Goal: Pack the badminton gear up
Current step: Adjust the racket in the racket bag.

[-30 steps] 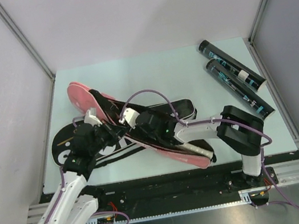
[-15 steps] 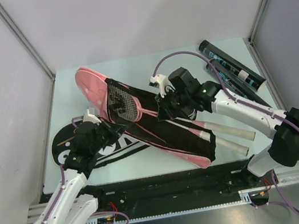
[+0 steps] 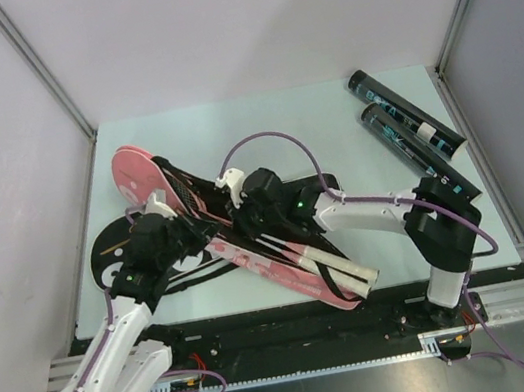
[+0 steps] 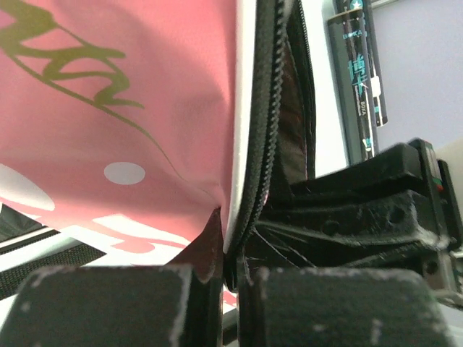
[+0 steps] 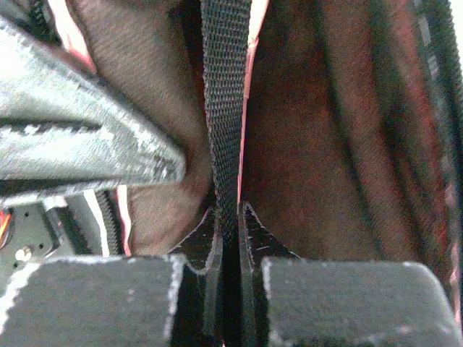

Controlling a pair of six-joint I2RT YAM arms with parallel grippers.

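Table [image 3: 330, 123] bearing a pink-and-black racket bag [image 3: 136, 172] laid diagonally at centre-left. Two dark tubes [image 3: 410, 124] lie at far right. Pale racket handles [image 3: 344, 271] protrude from the bag's near end. Left gripper [image 4: 230, 278] pinches its zipped edge [image 4: 264, 108]; right gripper [image 5: 230, 217] is clamped on its black webbing strap [image 5: 224, 72].

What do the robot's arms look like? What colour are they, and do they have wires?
The left arm and right arm are white tubes joined by chunky black joints. Each carries a looping purple cable and a tiny green light. The left gripper and right gripper have blocky black fingers, scuffed pale at the edges.
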